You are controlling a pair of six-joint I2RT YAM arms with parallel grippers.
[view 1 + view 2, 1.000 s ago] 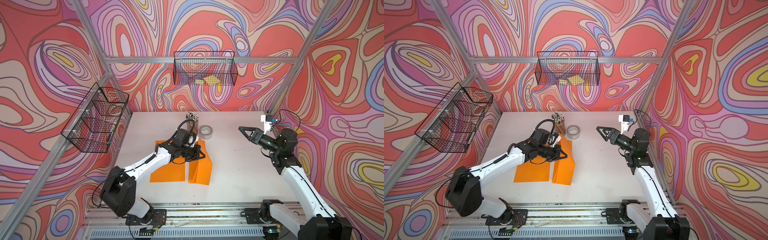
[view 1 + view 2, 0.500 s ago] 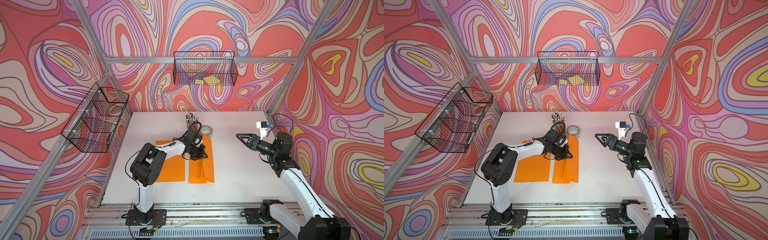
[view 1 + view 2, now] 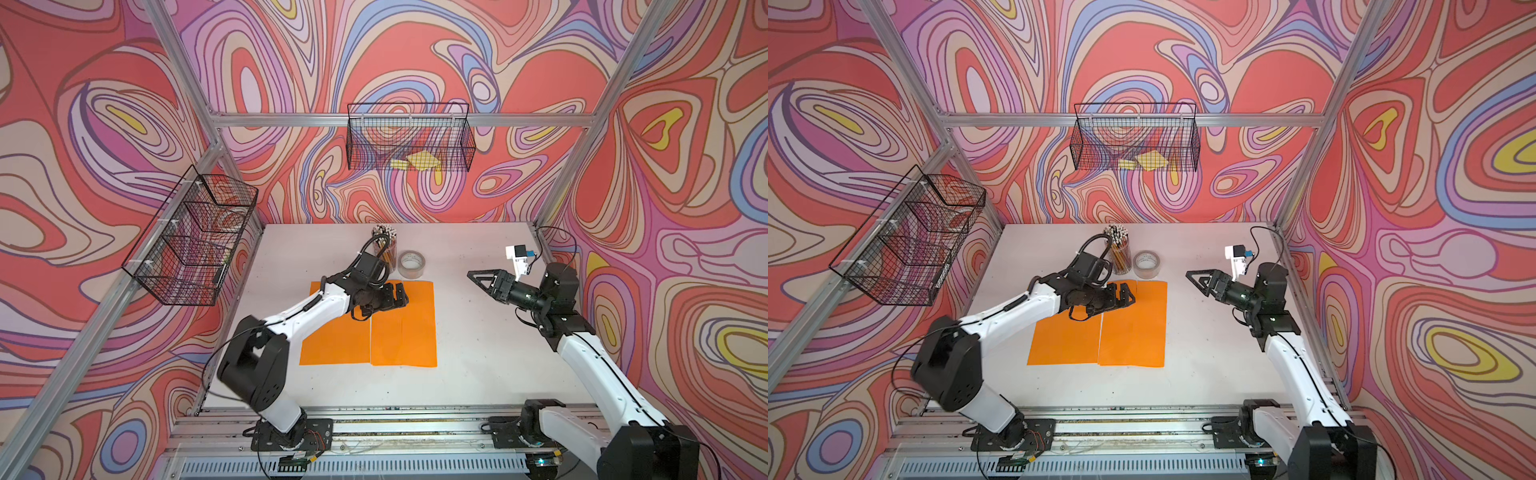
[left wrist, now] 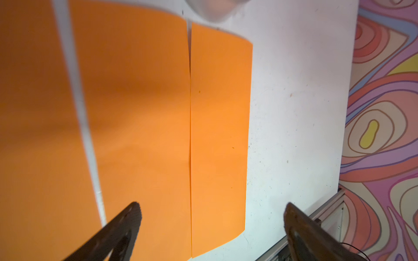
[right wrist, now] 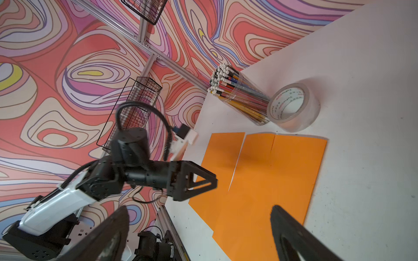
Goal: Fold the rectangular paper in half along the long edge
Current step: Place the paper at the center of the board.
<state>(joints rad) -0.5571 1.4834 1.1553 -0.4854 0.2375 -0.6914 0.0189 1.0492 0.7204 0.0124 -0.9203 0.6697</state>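
Now 2 orange sheets (image 3: 332, 340) (image 3: 409, 332) w/ 1 tape roll (image 3: 411, 264), 1 pencil jar (image 3: 387, 254)

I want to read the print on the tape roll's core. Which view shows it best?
The right wrist view: the tape roll sits close and large, red lettering on its core visible. In both top views it is small, lettering unreadable. The left wrist view catches only a blurred grey edge, possibly it.

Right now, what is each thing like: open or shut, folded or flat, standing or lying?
right-hand orange paper: free, lying flat.
left gripper: open, empty, above that paper.
right gripper: open, empty, in the air.
other orange sheet: flat, unfolded.
pencil jar: upright, full.
tape roll: lying flat.
wire basket: holding yellow notes.
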